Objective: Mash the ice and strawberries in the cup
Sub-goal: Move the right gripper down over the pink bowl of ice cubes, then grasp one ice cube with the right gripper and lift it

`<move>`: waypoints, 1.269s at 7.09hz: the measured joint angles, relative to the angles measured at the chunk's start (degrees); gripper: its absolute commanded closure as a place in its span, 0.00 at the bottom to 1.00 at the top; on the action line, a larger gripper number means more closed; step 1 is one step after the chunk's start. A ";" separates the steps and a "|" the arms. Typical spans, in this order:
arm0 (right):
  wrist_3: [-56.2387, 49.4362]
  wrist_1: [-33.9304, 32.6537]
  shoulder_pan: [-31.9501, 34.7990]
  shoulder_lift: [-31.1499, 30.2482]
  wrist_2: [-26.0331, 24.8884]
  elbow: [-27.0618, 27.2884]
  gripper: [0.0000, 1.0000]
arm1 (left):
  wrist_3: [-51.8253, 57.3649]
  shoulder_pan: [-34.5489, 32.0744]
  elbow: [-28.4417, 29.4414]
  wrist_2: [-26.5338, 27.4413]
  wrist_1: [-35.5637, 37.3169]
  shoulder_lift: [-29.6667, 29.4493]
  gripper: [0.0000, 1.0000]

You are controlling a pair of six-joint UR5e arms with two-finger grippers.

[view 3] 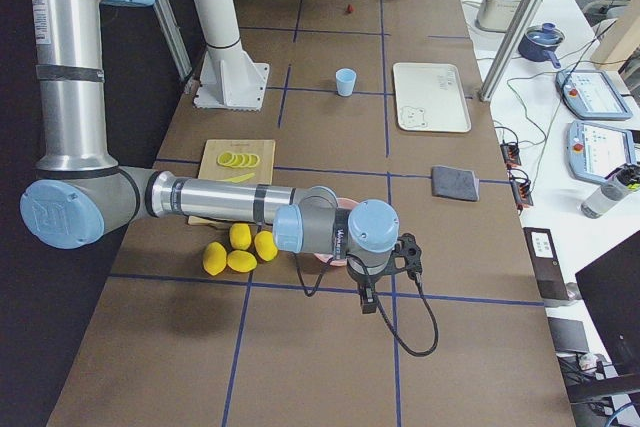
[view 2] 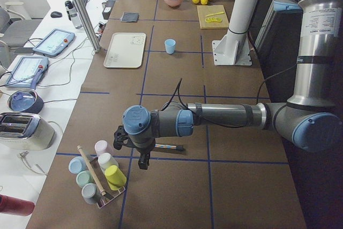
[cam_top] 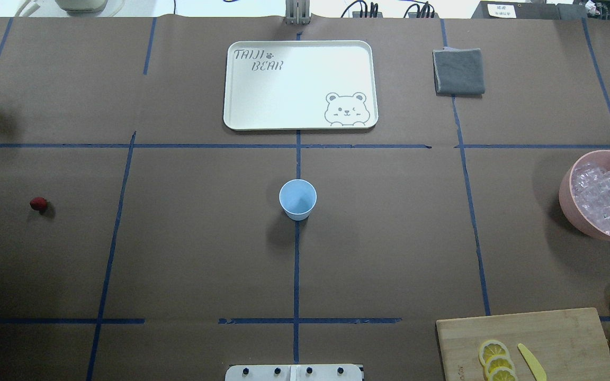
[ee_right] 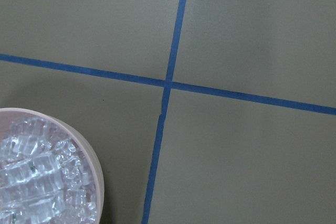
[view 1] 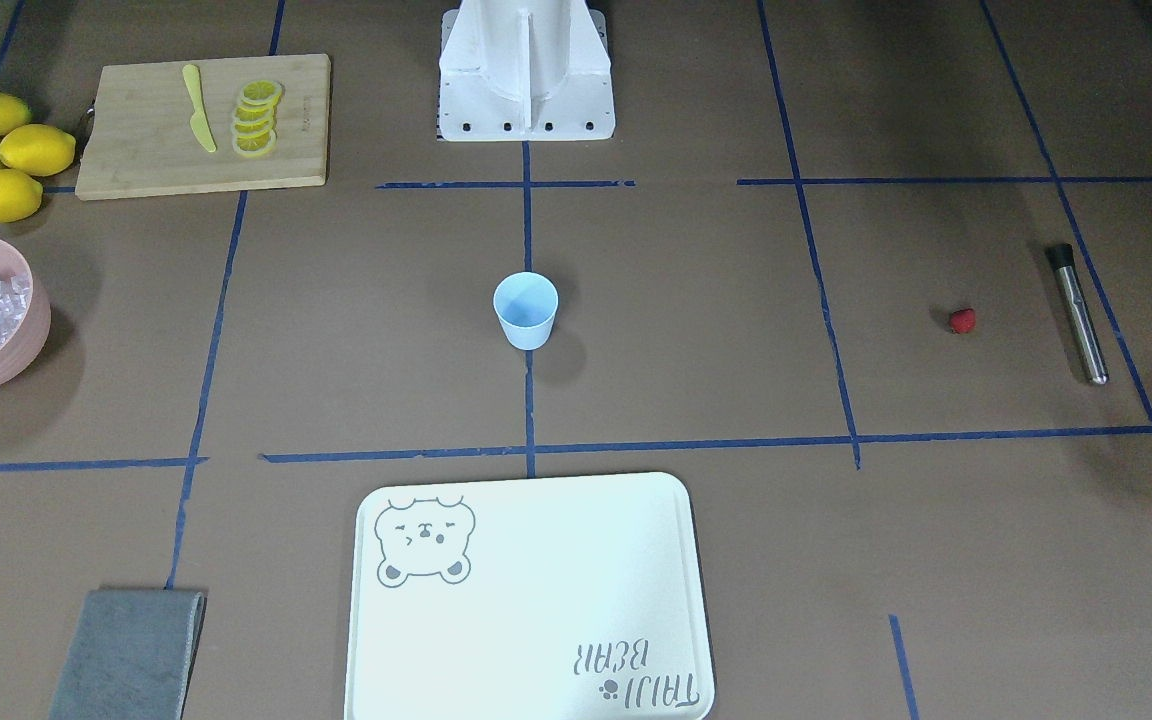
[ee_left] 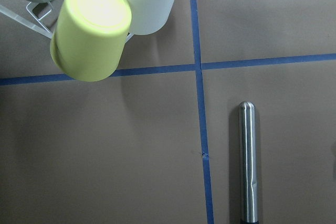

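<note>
Cup (cam_top: 297, 199) stands upright mid-desk (cam_top: 178, 238) on the blue tape line. Strawberry (view 1: 962, 320) lies on the desk well apart from it, on my left arm's side, near a steel rod (view 1: 1079, 315). Ice (cam_top: 604, 201) is piled in the pink bowl (cam_top: 567, 198) on the right side. Left tool (view 2: 143, 162) hangs beside a cup rack (view 2: 99, 178) and right tool (view 3: 368, 302) near the bowl. I cannot tell whether either is wide or narrow.

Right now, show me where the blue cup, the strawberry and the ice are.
blue cup (cam_top: 297, 201): overhead exterior view, inner wall near the bottom.
strawberry (cam_top: 38, 204): overhead exterior view, middle of the berry.
ice (cam_top: 607, 203): overhead exterior view, middle of the heap of cubes.
</note>
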 measured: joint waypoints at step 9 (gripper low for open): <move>11.12 1.19 -17.22 -5.05 -6.31 16.63 0.17 | 0.00 0.00 -0.59 -0.04 -0.41 0.87 0.00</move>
